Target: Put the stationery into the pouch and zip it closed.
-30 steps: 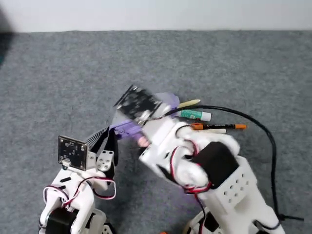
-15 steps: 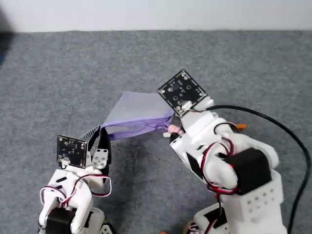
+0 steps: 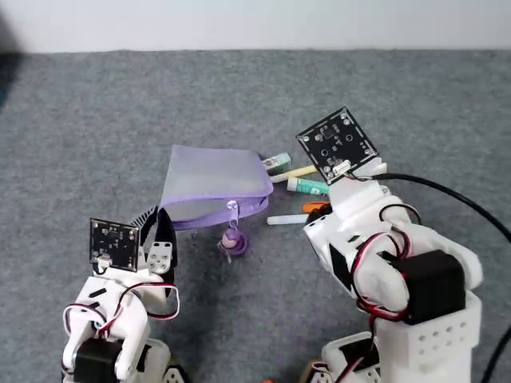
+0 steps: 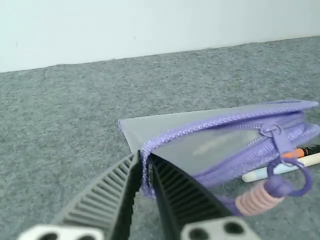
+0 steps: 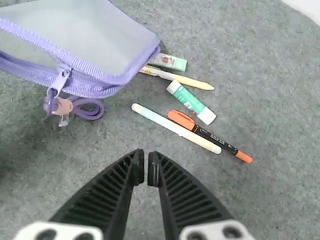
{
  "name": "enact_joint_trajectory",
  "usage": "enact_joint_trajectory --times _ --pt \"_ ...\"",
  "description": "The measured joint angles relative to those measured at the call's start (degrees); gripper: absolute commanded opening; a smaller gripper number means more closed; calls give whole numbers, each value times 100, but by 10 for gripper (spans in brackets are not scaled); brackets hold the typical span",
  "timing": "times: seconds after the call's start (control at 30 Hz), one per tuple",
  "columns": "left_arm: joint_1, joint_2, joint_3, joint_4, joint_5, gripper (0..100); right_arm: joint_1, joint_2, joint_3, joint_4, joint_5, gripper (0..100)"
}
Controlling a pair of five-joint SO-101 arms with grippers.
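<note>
Five stationery pieces (image 5: 191, 102) lie beside pouch (image 3: 211, 179) edge.

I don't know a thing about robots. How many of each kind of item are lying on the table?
pouch: 1
eraser: 1
glue stick: 1
pens: 3 (yellow pen, white pen, orange marker)
Total: 6

Robotics test bench, grey felt tabletop (image 3: 96, 112), bare white wall (image 3: 255, 24), exposed servo wiring (image 3: 361, 267)
</note>
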Motion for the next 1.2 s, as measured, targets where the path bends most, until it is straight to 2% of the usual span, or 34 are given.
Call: enact_joint_trajectory --times 0.1,0.17,0.3,0.37,0.57,0.7,0.9,0.97,1.07,1.2 --pt "0 0 0 0 0 12 -387 9 0 0 -44 22" --pt "0 0 0 0 0 12 -765 18 0 0 -404 76" --pt "105 0 0 0 0 12 -1600 360 0 -9 -1697 230" --pt "237 0 0 0 0 12 -1864 624 0 -9 -2356 247" --pt "334 -9 0 0 -9 12 -2330 1415 0 -360 -3165 164" --pt "334 -9 0 0 -9 12 -2444 1969 0 -651 -3288 110" --pt "334 -9 0 0 -9 12 -2444 2708 0 -809 -3297 108" --pt "334 -9 0 0 -9 12 -2382 2875 0 -862 -3297 96" --pt "334 -9 0 0 -9 12 -2180 2945 0 -862 -3297 6" --pt "352 0 0 0 -9 12 -1820 2954 0 -835 -3209 8"
